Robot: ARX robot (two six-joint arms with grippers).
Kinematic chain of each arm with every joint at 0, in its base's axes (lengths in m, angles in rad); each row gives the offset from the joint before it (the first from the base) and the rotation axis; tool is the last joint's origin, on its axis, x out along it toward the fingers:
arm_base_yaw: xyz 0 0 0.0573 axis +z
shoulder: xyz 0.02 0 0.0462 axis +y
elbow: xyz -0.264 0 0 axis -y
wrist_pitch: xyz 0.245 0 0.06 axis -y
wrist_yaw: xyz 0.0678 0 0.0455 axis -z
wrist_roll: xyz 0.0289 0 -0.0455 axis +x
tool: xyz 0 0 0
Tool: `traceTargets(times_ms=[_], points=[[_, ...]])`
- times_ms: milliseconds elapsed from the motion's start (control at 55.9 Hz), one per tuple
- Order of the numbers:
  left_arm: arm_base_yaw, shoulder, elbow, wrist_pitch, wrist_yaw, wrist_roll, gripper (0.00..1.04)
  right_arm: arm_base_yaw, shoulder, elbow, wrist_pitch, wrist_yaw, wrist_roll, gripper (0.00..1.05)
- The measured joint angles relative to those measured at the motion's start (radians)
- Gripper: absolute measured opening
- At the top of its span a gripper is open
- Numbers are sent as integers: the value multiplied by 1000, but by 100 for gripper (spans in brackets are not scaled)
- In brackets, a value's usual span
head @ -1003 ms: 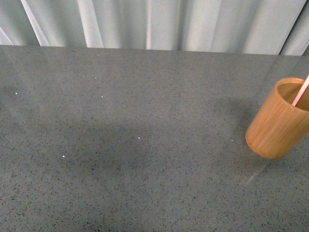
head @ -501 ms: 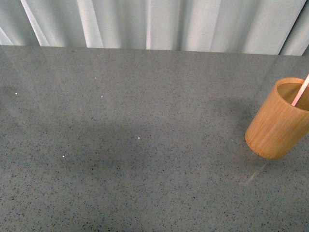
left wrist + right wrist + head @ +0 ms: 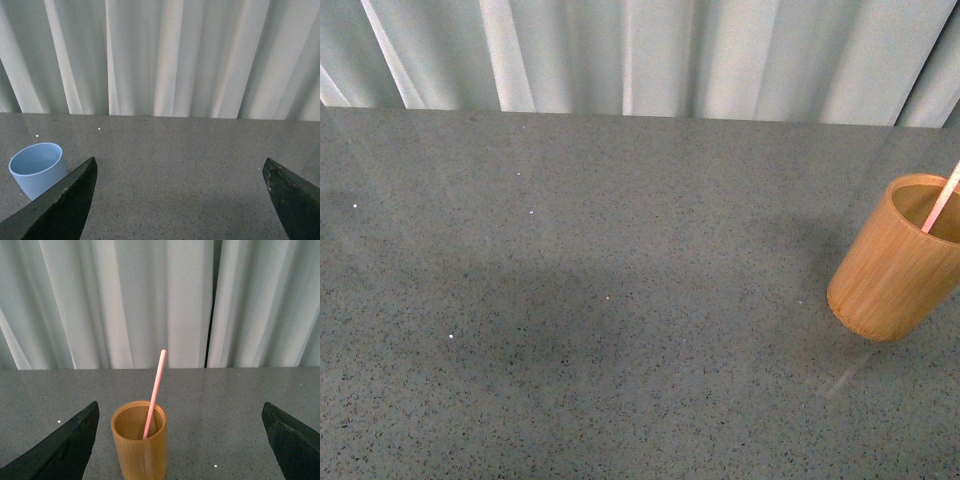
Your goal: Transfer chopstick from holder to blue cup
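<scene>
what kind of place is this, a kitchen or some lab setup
Probably a staged test setup, not a kitchen: a grey speckled tabletop, a plain white curtain as backdrop, and a wooden holder with one chopstick plus a blue cup.

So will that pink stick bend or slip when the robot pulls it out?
Probably stays stiff: the chopstick looks dead straight. It's thin and smooth, so it may slip or swivel in a pinch. Leaning loose in the bamboo holder, it should lift out easily.

Pink chopstick (image 3: pixel 154 390) aslant in holder (image 3: pixel 140 450), seemingly against its rim; right end effector (image 3: pixel 180 407) wide apart.
</scene>
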Motion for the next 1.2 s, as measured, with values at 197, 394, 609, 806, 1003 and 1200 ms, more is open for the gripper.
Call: traceTargets(times_ms=[197, 394, 609, 806, 1003, 1200], points=[[0, 0, 0, 0, 0, 0, 98, 0, 0, 0, 0, 0, 0, 95], [-33, 389, 125, -205, -370, -262, 98, 0, 0, 0, 0, -2, 0, 95], [141, 796, 330, -29, -199, -136, 98, 0, 0, 0, 0, 0, 0, 95], [253, 1178, 627, -113, -129, -2, 98, 0, 0, 0, 0, 0, 0, 95], [299, 1390, 834, -248, -87, 60, 98, 0, 0, 0, 0, 0, 0, 95], [380, 1631, 1049, -341, -119, 100, 98, 0, 0, 0, 0, 0, 0, 95]])
